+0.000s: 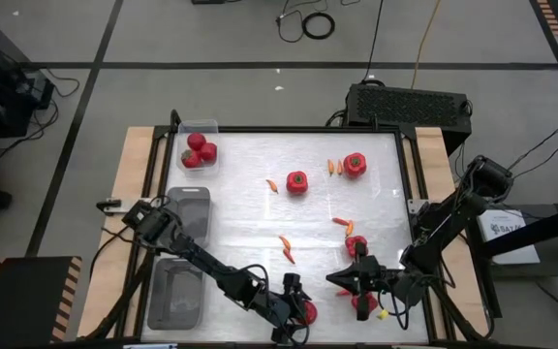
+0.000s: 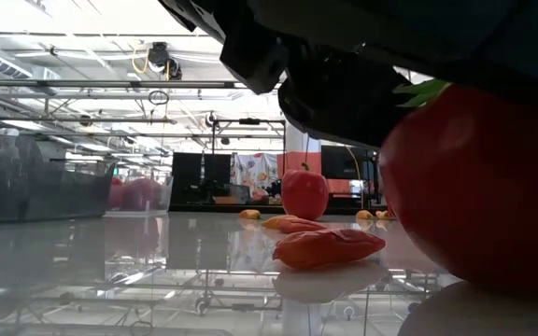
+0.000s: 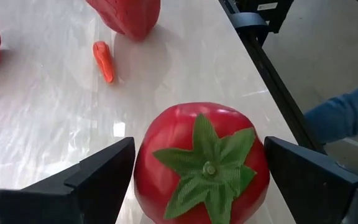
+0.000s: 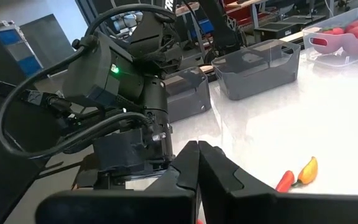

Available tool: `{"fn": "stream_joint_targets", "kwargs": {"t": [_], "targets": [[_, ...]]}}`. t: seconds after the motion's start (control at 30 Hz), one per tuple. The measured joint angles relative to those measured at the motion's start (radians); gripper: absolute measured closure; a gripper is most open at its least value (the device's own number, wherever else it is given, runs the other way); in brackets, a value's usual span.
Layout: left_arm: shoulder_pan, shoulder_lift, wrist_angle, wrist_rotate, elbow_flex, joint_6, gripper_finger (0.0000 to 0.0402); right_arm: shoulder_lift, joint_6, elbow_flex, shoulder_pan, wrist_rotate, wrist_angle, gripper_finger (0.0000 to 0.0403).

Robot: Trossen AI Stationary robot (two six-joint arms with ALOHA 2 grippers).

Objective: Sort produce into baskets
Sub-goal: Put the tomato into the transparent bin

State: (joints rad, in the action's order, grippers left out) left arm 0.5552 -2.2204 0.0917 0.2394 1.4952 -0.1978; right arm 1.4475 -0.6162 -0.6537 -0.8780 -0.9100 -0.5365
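Round red tomato, green stem

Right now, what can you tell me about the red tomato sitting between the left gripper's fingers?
The tomato is glossy red and rounded, with a green star-shaped calyx and short stem facing the wrist camera. It looks like smooth plastic. It rests on the white table near the front edge, between the open fingers of the left gripper, which flank it on both sides with a small gap showing on each. A small orange-red chili lies apart from it, farther along the table.
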Motion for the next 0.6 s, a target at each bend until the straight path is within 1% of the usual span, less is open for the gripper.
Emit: {"fn": "stream_joint_targets", "kwargs": {"t": [0.23, 0.47, 0.6], "targets": [[0.0, 0.0, -0.012, 0.0, 0.0, -0.005, 0.0045, 0.0, 0.001, 0.0, 0.001, 0.0, 0.0, 0.0403], [0.0, 0.0, -0.015, 0.0, 0.0, -0.006, 0.0089, 0.0, 0.004, 0.0, 0.001, -0.001, 0.0, 0.0403], [0.0, 0.0, -0.016, 0.0, 0.0, -0.007, 0.0099, 0.0, 0.004, 0.0, 0.001, -0.001, 0.0, 0.0403]]}}
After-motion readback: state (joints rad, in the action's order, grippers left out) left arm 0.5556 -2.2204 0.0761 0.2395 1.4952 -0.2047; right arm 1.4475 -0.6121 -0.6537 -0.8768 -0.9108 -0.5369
